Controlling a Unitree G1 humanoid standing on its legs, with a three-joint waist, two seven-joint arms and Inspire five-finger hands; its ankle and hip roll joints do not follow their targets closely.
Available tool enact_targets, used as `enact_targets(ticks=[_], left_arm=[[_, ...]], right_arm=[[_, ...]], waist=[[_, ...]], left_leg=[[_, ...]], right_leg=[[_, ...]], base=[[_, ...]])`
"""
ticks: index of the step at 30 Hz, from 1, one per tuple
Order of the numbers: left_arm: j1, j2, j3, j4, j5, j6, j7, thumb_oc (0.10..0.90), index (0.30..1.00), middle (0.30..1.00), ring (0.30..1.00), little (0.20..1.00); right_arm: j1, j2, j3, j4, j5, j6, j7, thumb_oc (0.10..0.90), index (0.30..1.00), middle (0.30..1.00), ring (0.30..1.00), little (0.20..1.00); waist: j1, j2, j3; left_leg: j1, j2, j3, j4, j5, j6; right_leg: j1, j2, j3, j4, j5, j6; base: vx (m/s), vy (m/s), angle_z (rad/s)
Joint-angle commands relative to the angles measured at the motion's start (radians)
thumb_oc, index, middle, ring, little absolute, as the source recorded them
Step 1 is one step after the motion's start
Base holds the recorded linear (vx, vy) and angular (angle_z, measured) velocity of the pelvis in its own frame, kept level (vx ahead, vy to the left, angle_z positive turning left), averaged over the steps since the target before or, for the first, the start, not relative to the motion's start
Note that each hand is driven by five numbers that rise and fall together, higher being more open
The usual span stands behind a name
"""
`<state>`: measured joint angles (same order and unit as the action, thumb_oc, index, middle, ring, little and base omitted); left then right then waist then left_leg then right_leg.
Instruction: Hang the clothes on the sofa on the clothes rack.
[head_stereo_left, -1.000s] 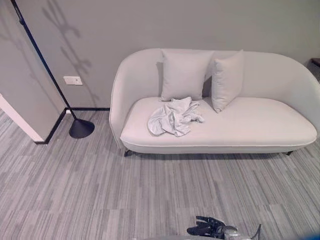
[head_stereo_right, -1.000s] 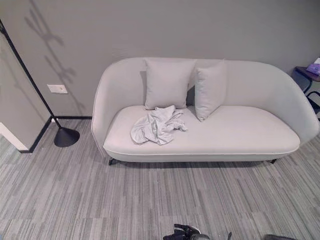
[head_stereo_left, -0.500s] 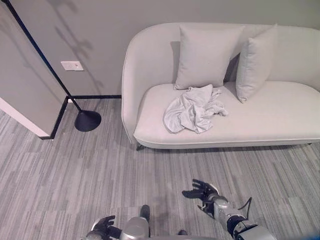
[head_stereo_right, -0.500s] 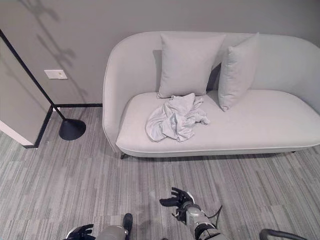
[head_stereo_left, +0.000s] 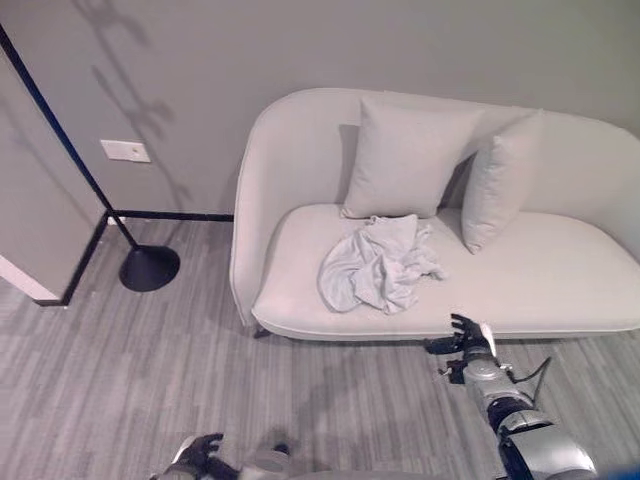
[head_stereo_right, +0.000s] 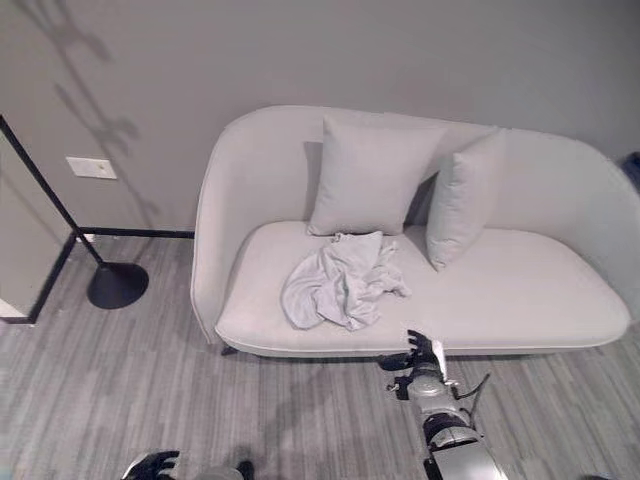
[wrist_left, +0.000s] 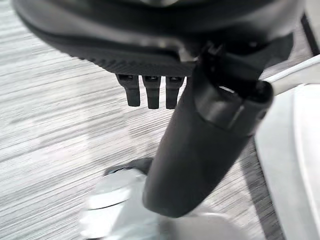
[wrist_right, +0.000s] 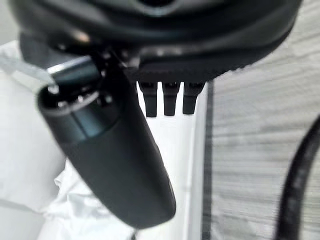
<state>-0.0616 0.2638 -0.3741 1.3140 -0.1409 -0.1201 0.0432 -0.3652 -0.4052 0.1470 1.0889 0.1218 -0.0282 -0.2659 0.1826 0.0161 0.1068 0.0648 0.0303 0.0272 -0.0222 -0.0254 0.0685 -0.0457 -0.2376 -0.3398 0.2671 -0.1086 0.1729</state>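
At the far left of the left eye view, a black clothes rack pole slants down to a round black base on the grey striped floor, with a white wall socket on the grey wall just above it. Near the bottom edge, left of centre, the left hand sits low over the floor — its own wrist view shows the fingers hanging straight, holding nothing. Right of the base stands the pale sofa, with two cushions leaning on its backrest. The crumpled white clothes lie on the seat in front of the left cushion, in the middle of the frame. At lower right, the right hand hovers at the sofa's front edge — fingers spread and empty, near the clothes but not touching them.
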Motion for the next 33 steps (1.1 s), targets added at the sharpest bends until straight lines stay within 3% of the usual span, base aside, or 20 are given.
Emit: enact_targets(ticks=[1, 2, 3, 4, 5, 6, 9, 10, 14, 15, 16, 20, 24, 26, 27, 29, 30, 31, 32, 33], left_arm=[[-0.044, 0.006, -0.024, 0.032, 0.071, -0.044, 0.014, 0.800, 0.900, 0.900, 0.900, 0.900], [-0.047, 0.003, -0.022, 0.034, 0.082, -0.047, 0.014, 0.800, 0.900, 0.900, 0.900, 0.900], [-0.047, 0.009, -0.010, 0.041, 0.082, -0.045, 0.017, 0.800, 0.900, 0.900, 0.900, 0.900], [-0.049, 0.017, 0.006, 0.053, 0.098, -0.045, 0.021, 0.800, 0.900, 0.900, 0.900, 0.900], [-0.049, 0.018, 0.006, 0.053, 0.099, -0.046, 0.021, 0.800, 0.900, 0.900, 0.900, 0.900], [-0.039, 0.023, 0.035, 0.071, 0.100, -0.034, 0.025, 0.800, 0.900, 0.900, 0.900, 0.900], [-0.017, 0.018, 0.073, 0.082, 0.079, -0.033, 0.026, 0.800, 0.900, 0.900, 0.900, 0.900], [-0.002, -0.002, 0.074, 0.080, 0.057, -0.037, 0.024, 0.800, 0.900, 0.900, 0.900, 0.900], [-0.010, -0.021, 0.004, 0.072, 0.132, -0.035, 0.025, 0.800, 0.900, 0.900, 0.900, 0.900], [-0.010, -0.024, -0.008, 0.064, 0.137, -0.039, 0.025, 0.800, 0.900, 0.900, 0.900, 0.900], [-0.007, -0.026, -0.006, 0.042, 0.111, -0.040, 0.023, 0.800, 0.900, 0.900, 0.900, 0.900], [0.011, -0.022, 0.028, 0.018, 0.025, -0.046, 0.030, 0.800, 0.900, 0.900, 0.900, 0.900], [0.033, -0.017, 0.035, -0.022, -0.016, -0.050, 0.032, 0.800, 0.900, 0.900, 0.900, 0.900], [0.034, -0.016, 0.044, -0.039, -0.041, -0.052, 0.035, 0.800, 0.900, 0.900, 0.900, 0.900], [0.048, -0.002, 0.069, -0.084, -0.104, -0.056, 0.041, 0.800, 0.900, 0.900, 0.900, 0.900], [0.058, 0.002, 0.079, -0.084, -0.113, -0.051, 0.034, 0.800, 0.900, 0.900, 0.900, 0.900], [0.078, 0.012, 0.094, -0.050, -0.098, -0.050, 0.041, 0.800, 0.900, 0.900, 0.900, 0.900], [0.078, 0.011, 0.096, -0.048, -0.096, -0.052, 0.041, 0.800, 0.900, 0.900, 0.900, 0.900], [0.093, 0.005, 0.112, 0.029, -0.079, -0.046, 0.043, 0.800, 0.900, 0.900, 0.900, 0.900], [0.093, 0.005, 0.113, 0.030, -0.078, -0.047, 0.043, 0.800, 0.900, 0.900, 0.900, 0.900]], right_arm=[[-0.036, -0.099, -0.032, -0.115, -0.092, -0.027, -0.072, 0.800, 0.900, 0.900, 0.900, 0.900], [-0.020, -0.115, -0.041, -0.131, -0.112, -0.018, -0.069, 0.800, 0.900, 0.900, 0.900, 0.900], [-0.018, -0.123, -0.041, -0.140, -0.129, -0.013, -0.066, 0.800, 0.900, 0.900, 0.900, 0.900], [-0.020, -0.114, -0.037, -0.146, -0.148, -0.009, -0.068, 0.800, 0.900, 0.900, 0.900, 0.900], [-0.020, -0.113, -0.037, -0.146, -0.148, -0.009, -0.068, 0.800, 0.900, 0.900, 0.900, 0.900], [-0.015, -0.111, -0.029, -0.153, -0.156, -0.009, -0.046, 0.800, 0.900, 0.900, 0.900, 0.900], [-0.006, -0.114, -0.018, -0.168, -0.166, -0.013, -0.026, 0.800, 0.900, 0.900, 0.900, 0.900], [0.000, -0.118, -0.008, -0.167, -0.169, -0.024, -0.020, 0.800, 0.900, 0.900, 0.900, 0.900], [-0.036, -0.134, 0.022, -0.132, -0.155, -0.038, -0.018, 0.800, 0.900, 0.900, 0.900, 0.900], [-0.048, -0.141, 0.033, -0.117, -0.151, -0.044, -0.023, 0.800, 0.900, 0.900, 0.900, 0.900], [-0.074, -0.142, 0.053, -0.084, -0.128, -0.054, -0.020, 0.800, 0.900, 0.900, 0.900, 0.900], [-0.120, -0.139, 0.094, 0.030, -0.082, -0.053, -0.002, 0.800, 0.900, 0.900, 0.900, 0.900], [-0.175, -0.153, 0.123, 0.108, -0.067, -0.050, -0.010, 0.800, 0.900, 0.900, 0.900, 0.900], [-0.185, -0.176, 0.115, 0.129, -0.064, -0.050, -0.020, 0.800, 0.900, 0.900, 0.900, 0.900], [-0.224, -0.258, 0.077, 0.175, -0.028, -0.045, -0.057, 0.800, 0.900, 0.900, 0.900, 0.900], [-0.233, -0.271, 0.071, 0.175, -0.015, -0.044, -0.057, 0.800, 0.900, 0.900, 0.900, 0.900], [-0.248, -0.286, 0.072, 0.168, -0.018, -0.050, -0.069, 0.800, 0.900, 0.900, 0.900, 0.900], [-0.248, -0.285, 0.074, 0.168, -0.018, -0.050, -0.070, 0.800, 0.900, 0.900, 0.900, 0.900], [-0.276, -0.272, 0.106, 0.164, -0.049, -0.049, -0.076, 0.800, 0.900, 0.900, 0.900, 0.900], [-0.276, -0.272, 0.107, 0.164, -0.050, -0.049, -0.076, 0.800, 0.900, 0.900, 0.900, 0.900]], waist=[[0.015, -0.049, -0.037], [0.003, -0.055, -0.038], [0.003, -0.066, -0.036], [0.004, -0.096, -0.035], [0.001, -0.097, -0.035], [-0.001, -0.116, -0.039], [0.001, -0.113, -0.048], [0.005, -0.104, -0.049], [0.015, -0.088, -0.049], [0.025, -0.079, -0.053], [0.035, -0.056, -0.049], [0.062, -0.038, -0.030], [0.086, -0.024, 0.024], [0.092, -0.014, 0.048], [0.097, -0.002, 0.085], [0.100, -0.004, 0.078], [0.111, -0.003, 0.066], [0.111, -0.009, 0.057], [0.137, -0.012, 0.041], [0.137, -0.012, 0.041]], left_leg=[[-0.056, -0.032, -0.064, -0.065, -0.005, -0.049], [-0.044, -0.028, -0.079, -0.065, -0.019, -0.057], [-0.034, -0.018, -0.082, -0.065, -0.028, -0.067], [-0.020, -0.006, -0.098, -0.065, -0.037, -0.080], [-0.019, -0.007, -0.101, -0.065, -0.037, -0.080], [-0.007, 0.025, -0.122, -0.065, -0.040, -0.098], [-0.011, 0.069, -0.147, -0.065, -0.036, -0.123], [-0.025, 0.113, -0.194, -0.065, -0.018, -0.148], [-0.060, 0.166, -0.237, -0.065, 0.009, -0.188], [-0.070, 0.186, -0.240, -0.065, 0.017, -0.201], [-0.080, 0.219, -0.248, -0.060, 0.027, -0.225], [-0.120, 0.244, -0.271, 0.008, 0.042, -0.256], [-0.227, 0.182, -0.321, 0.226, 0.064, -0.251], [-0.269, 0.168, -0.305, 0.290, 0.076, -0.245], [-0.390, 0.135, -0.141, 0.249, 0.087, -0.200], [-0.413, 0.111, -0.099, 0.200, 0.094, -0.179], [-0.454, 0.041, -0.079, 0.114, 0.122, -0.161], [-0.455, 0.039, -0.075, 0.099, 0.130, -0.161], [-0.452, 0.009, -0.131, -0.015, 0.178, -0.151], [-0.448, 0.010, -0.130, -0.021, 0.181, -0.151]], right_leg=[[0.006, -0.072, 0.125, -0.222, 0.169, -0.002], [-0.010, -0.101, 0.159, -0.259, 0.242, 0.020], [-0.010, -0.109, 0.153, -0.294, 0.273, 0.031], [0.000, -0.112, 0.137, -0.296, 0.304, 0.050], [0.003, -0.113, 0.134, -0.296, 0.304, 0.051], [0.012, -0.072, 0.146, -0.290, 0.271, 0.052], [0.020, -0.037, 0.124, -0.283, 0.230, 0.041], [0.037, 0.016, 0.090, -0.283, 0.177, 0.011], [0.059, 0.071, 0.038, -0.334, 0.148, -0.012], [0.069, 0.085, 0.025, -0.354, 0.135, -0.014], [0.082, 0.123, 0.022, -0.354, 0.097, -0.040], [0.108, 0.161, -0.012, -0.354, 0.045, -0.080], [0.123, 0.152, -0.025, -0.354, 0.032, -0.100], [0.136, 0.151, -0.038, -0.354, 0.017, -0.107], [0.138, 0.143, -0.085, -0.354, -0.009, -0.104], [0.128, 0.147, -0.088, -0.354, -0.010, -0.103], [0.115, 0.173, -0.066, -0.354, -0.043, -0.112], [0.105, 0.170, -0.063, -0.354, -0.046, -0.114], [0.065, 0.212, -0.038, -0.354, -0.039, -0.121], [0.066, 0.212, -0.037, -0.354, -0.040, -0.121]], base=[[0.31, -0.229, 0.50], [0.34, -0.251, 0.67], [0.40, -0.323, 0.94], [0.30, -0.257, 0.76], [0.39, -0.377, 0.79], [0.21, -0.220, 0.69], [0.24, -0.286, 0.36], [0.26, -0.400, 0.25], [0.12, -0.255, 0.51], [0.16, -0.213, 0.45], [0.22, -0.257, 0.50], [0.17, -0.163, 0.55], [0.05, -0.061, 0.32], [0.02, -0.049, 0.81], [0.02, -0.016, 1.12], [0.09, 0.004, 0.79], [0.16, -0.003, 0.74], [0.20, 0.067, 0.55], [0.06, 0.073, 0.21], [0.25, 0.108, -0.48]])
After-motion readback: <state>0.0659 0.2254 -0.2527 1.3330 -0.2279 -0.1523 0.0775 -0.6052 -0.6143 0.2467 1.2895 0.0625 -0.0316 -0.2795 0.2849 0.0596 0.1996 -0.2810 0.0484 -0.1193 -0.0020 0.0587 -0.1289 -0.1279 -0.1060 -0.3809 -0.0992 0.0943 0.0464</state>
